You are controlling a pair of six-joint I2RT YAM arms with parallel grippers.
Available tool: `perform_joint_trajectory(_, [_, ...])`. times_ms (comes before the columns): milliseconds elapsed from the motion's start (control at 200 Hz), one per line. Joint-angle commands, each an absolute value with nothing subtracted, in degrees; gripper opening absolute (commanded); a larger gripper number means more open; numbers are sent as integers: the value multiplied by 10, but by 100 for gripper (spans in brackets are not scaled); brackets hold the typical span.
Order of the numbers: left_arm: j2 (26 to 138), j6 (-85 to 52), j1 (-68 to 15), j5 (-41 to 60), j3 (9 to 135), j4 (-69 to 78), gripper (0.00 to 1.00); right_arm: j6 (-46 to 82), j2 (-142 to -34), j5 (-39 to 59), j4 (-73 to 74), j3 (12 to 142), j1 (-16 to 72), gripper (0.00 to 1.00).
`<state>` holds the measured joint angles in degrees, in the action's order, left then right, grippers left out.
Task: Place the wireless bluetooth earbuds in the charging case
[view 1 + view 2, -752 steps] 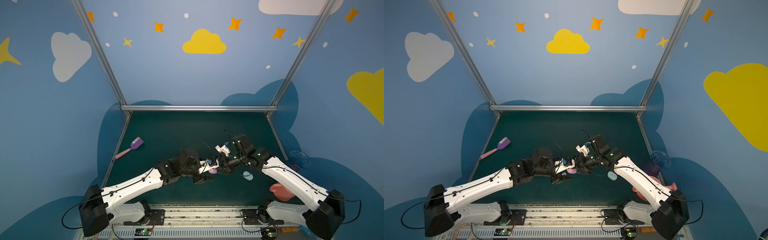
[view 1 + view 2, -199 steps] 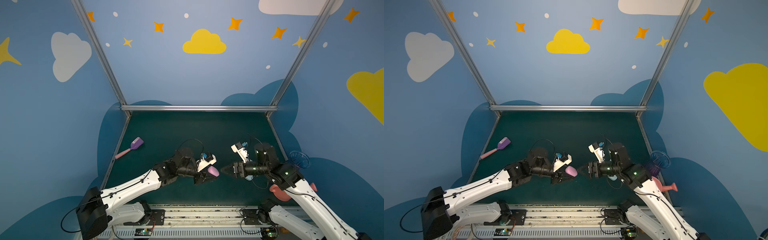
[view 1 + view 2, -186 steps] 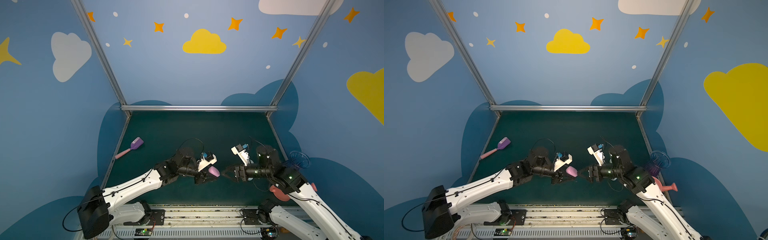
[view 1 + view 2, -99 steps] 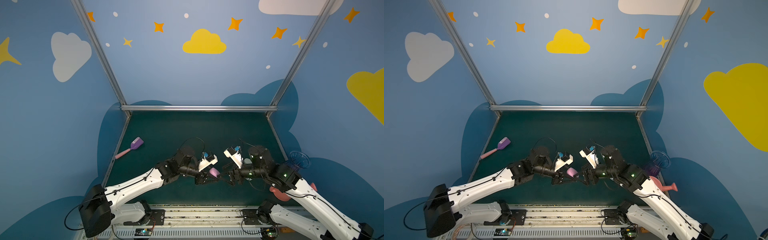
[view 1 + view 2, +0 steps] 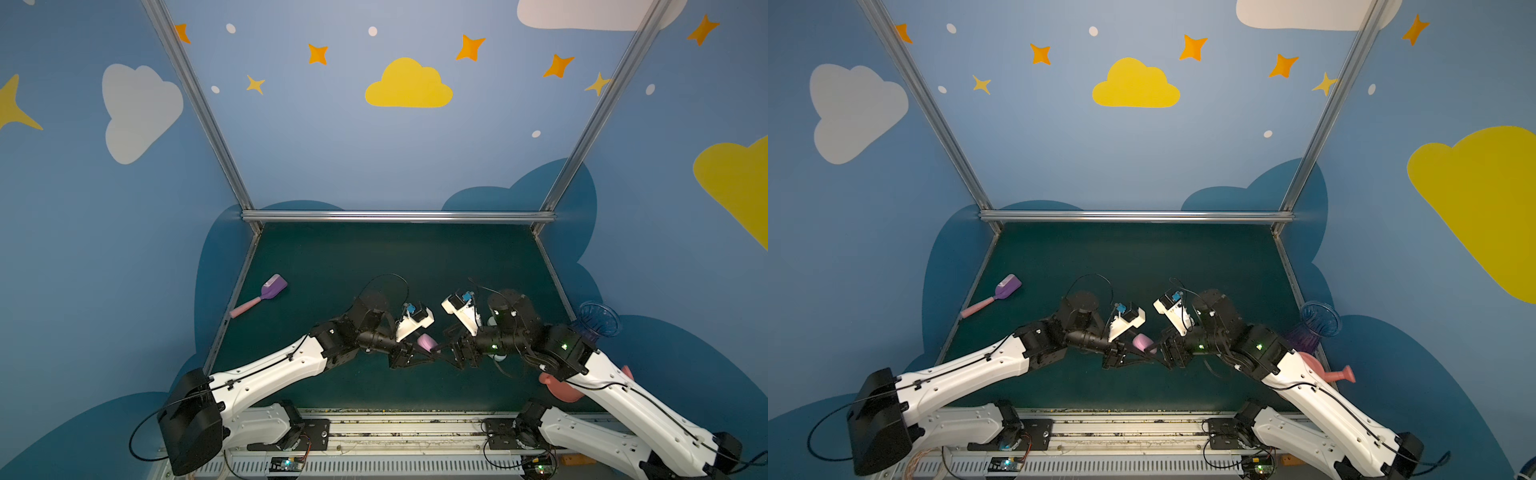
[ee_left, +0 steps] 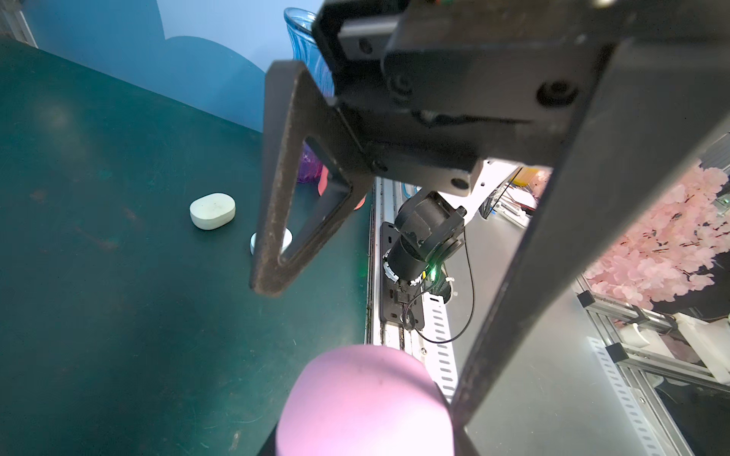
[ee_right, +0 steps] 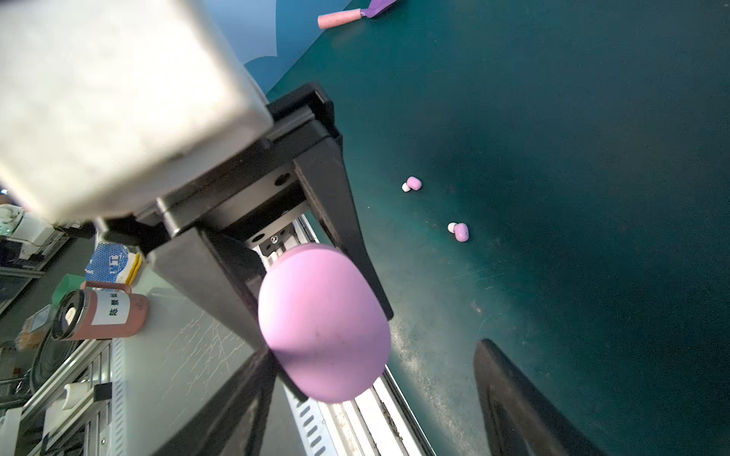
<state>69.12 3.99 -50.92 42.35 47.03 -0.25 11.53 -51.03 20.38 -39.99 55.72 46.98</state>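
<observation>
Front centre of the green mat point(image 5: 374, 257): both my claws meet nose to nose, held up off the surface.
Left claw point(image 5: 432, 352): clenched on the pink charging case point(image 5: 425, 341), a finger point(image 7: 347, 221) on each side, the rounded end poking out past the tips.
Case lid: shut, as far as I can see.
Right claw point(image 5: 448, 353): jaws spread wide, tips reaching up to the case; whether they touch it I cannot tell.
Pink earbuds point(image 7: 412, 183): two, loose on the mat, near each other but apart, well clear of the case, white tips showing.
Other cases: a whitish-mint case point(image 6: 212, 210), shut, and a pale blue case point(image 6: 287, 240) near it, both on the mat beside my right arm.
Left edge of mat: purple scoop point(image 5: 266, 294), lying alone.
</observation>
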Motion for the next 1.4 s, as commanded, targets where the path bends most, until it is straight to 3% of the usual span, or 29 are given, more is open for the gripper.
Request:
perform_joint_trajectory(0, [684, 46, -514, 450, 490, 4, 16, 118, -514, 125, -425, 579, 464, 76])
perform_joint_trajectory(145, [683, 54, -517, 452, 493, -4, 15, 128, -514, 99, -437, 587, 441, 76])
perform_joint_trajectory(546, [669, 53, -521, 438, 489, 0, 15, 151, -528, 140, -448, 601, 422, 76])
perform_joint_trajectory(786, [663, 28, -518, 412, 474, 21, 15, 169, -524, 167, -469, 630, 414, 84])
perform_joint_trajectory(1051, [628, -31, -474, 392, 430, 58, 15, 217, -528, 182, -485, 646, 398, 94])
perform_joint_trajectory(1397, [532, -84, -389, 366, 369, 47, 15, 297, -562, 182, -433, 594, 401, 94])
